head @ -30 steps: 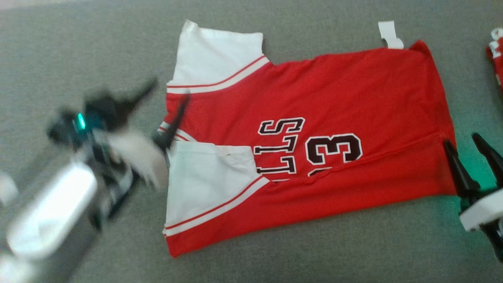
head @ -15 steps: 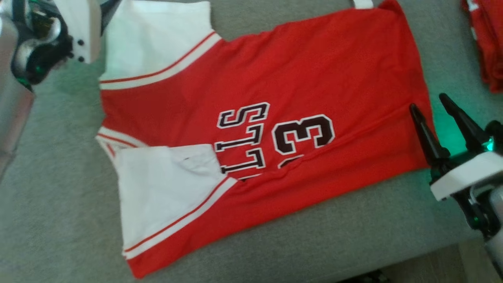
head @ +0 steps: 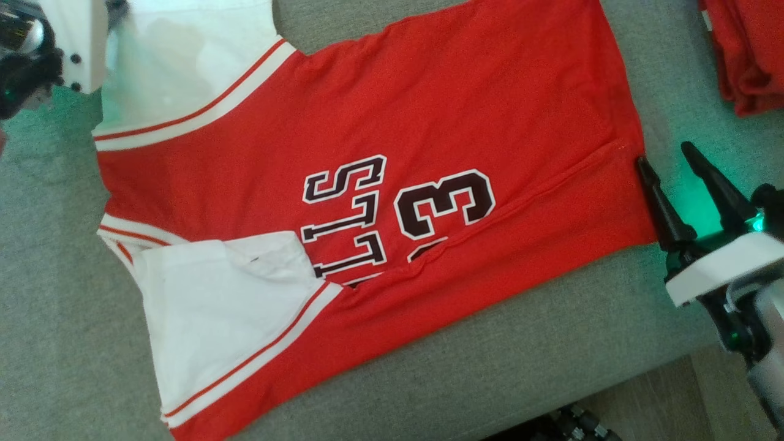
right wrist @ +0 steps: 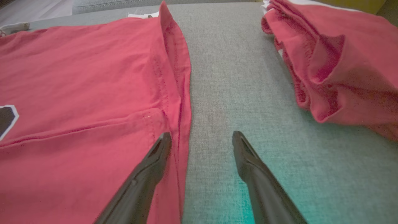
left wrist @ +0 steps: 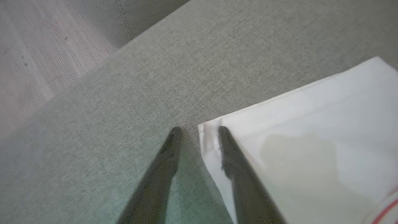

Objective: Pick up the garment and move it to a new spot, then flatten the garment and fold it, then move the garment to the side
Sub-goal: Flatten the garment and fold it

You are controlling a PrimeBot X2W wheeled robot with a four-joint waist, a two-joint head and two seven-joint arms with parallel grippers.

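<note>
The garment (head: pixel 367 122) is a red jersey with white sleeves and dark lettering, lying on a grey cushion (head: pixel 520 361) with its near side folded over. In the left wrist view my left gripper (left wrist: pixel 199 130) is at the corner of the far white sleeve (left wrist: pixel 311 124). One finger rests on the sleeve, the other on grey fabric, and the sleeve's edge lies in the gap between them. Its white wrist housing (head: pixel 76 43) sits at the head view's top left. My right gripper (head: pixel 664 156) stands open at the red hem (right wrist: pixel 174 77), one finger over the cloth and one over the cushion.
A second bunched red garment (head: pixel 747 55) lies to the right of the hem, also seen as a red pile (right wrist: pixel 335 62). The cushion's front edge meets wooden floor (head: pixel 692 398) at the lower right. More floor (left wrist: pixel 31 62) lies beyond the cushion's far-left edge.
The head camera has shifted, so the whole picture slid. My left arm went from beside the collar up to the far sleeve's corner, and its jaws have narrowed. The right gripper stays at the hem.
</note>
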